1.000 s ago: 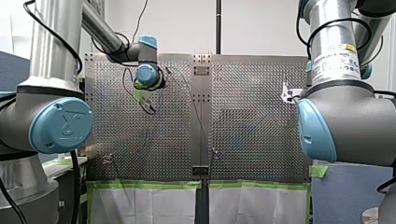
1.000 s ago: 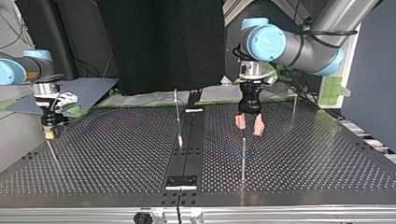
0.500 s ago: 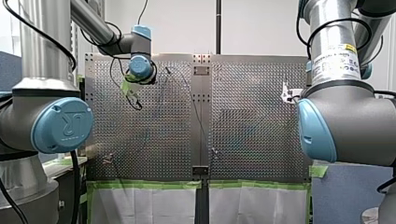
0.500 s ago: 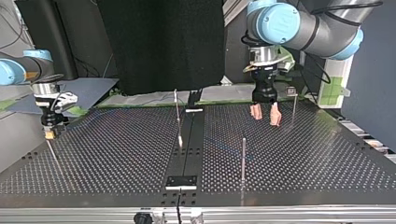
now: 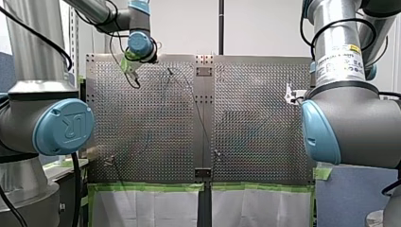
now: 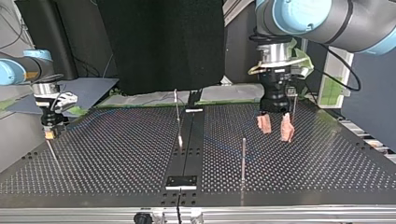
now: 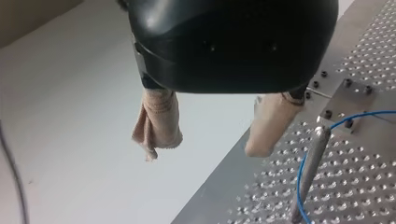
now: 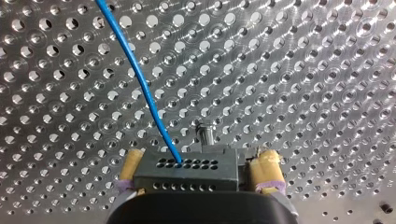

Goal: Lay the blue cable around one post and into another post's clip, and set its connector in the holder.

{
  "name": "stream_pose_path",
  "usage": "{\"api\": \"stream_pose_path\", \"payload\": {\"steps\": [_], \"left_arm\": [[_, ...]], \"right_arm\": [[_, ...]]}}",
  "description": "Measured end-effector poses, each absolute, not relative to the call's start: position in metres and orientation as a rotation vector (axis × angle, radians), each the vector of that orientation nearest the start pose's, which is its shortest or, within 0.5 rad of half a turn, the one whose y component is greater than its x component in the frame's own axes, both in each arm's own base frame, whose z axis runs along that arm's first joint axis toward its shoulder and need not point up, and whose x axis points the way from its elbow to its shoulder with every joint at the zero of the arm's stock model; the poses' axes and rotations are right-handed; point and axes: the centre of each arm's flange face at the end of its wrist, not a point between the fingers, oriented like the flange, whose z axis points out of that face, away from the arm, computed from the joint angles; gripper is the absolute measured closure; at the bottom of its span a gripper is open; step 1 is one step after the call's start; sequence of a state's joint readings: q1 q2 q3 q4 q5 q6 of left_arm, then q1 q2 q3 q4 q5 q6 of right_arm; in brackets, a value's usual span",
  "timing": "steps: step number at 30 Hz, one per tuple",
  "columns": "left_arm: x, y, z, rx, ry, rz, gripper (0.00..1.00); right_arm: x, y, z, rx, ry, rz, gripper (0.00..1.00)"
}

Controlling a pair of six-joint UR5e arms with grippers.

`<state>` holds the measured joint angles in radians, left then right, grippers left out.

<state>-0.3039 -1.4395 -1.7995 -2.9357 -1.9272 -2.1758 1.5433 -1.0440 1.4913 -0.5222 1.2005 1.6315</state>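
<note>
Our right gripper [image 8: 198,173] is clamped tight on the dark grey plastic connector block [image 8: 187,169], which has rows of little holes. Its yellow padded fingers [image 8: 267,170] press on the block's two ends. The thin blue cable [image 8: 140,79] comes out of the block and runs away over the shiny metal table full of holes [image 8: 303,70]. A short metal pin [image 8: 205,133] stands just ahead of the block; we cannot tell if they touch. The gripper's own body cuts off the block's near side. In the front view our big grey right arm [image 5: 340,127] hides almost all of this gripper.

Our left gripper [image 7: 210,137] is spread wide and holds nothing. Its beige wrapped pads [image 7: 156,121] hang in the air near the table's edge. Just beside one pad stands a thin metal post [image 7: 310,158], and the blue cable curves close by it; we cannot tell if it touches. The post's foot is cut off. In the top view the cable is only a faint line on the table, and the same thin metal post [image 6: 243,156] stands apart from the pads, nearer the camera.
</note>
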Motion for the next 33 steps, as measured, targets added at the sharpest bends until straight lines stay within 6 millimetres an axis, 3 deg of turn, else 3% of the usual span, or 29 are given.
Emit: {"api": "stream_pose_path", "payload": {"steps": [13,33], "left_arm": [[0.418,-0.246,0.459,-0.337,1.535,-0.439,0.00],[0.417,-0.252,0.525,-0.185,1.558,-0.319,0.00]], "right_arm": [[0.151,-0.672,0.268,1.387,-1.012,1.523,0.02],[0.151,-0.672,0.268,1.387,-1.012,1.523,0.02]]}}
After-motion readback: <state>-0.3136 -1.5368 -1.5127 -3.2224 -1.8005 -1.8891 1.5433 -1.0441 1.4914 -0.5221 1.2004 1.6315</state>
